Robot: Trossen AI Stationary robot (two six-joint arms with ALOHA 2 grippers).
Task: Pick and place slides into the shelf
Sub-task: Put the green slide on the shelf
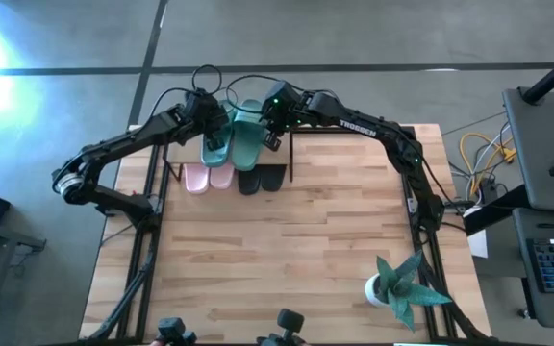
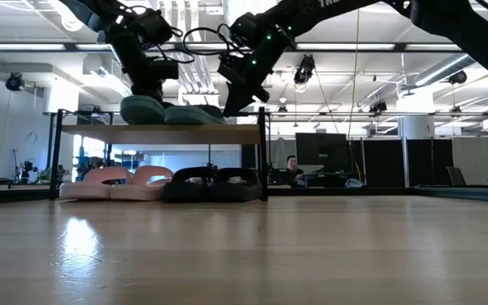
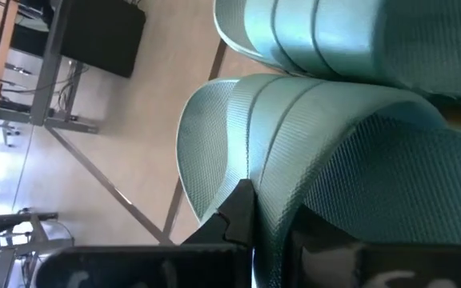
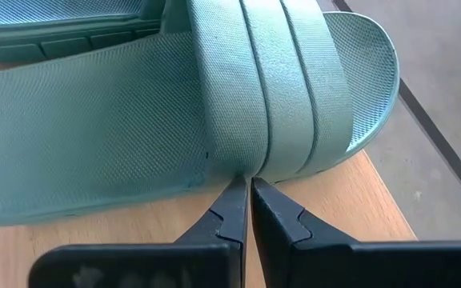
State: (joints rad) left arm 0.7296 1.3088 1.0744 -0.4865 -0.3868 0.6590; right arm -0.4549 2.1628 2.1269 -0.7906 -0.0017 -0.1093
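Note:
Two teal slides lie side by side on the shelf's top board, soles down. My left gripper is at the left slide, shut on its strap. My right gripper is shut, its tips against the outer side of the right slide. The pink pair and the black pair rest on the table under the shelf, heels sticking out toward the near edge. My left gripper holds the left teal slide by the side of its strap, one finger outside it and the other hidden under the strap. The slide lies flat on the shelf top. My right gripper touches the right teal slide with its shut fingertips where the strap meets the sole's edge, coming down at a slant from the table's right side. That slide rests flat on the shelf board.
The shelf stands at the table's far edge, with black frame posts at its corners. A potted plant stands near the table's near right corner. Bare wooden tabletop stretches between the shelf and the near edge.

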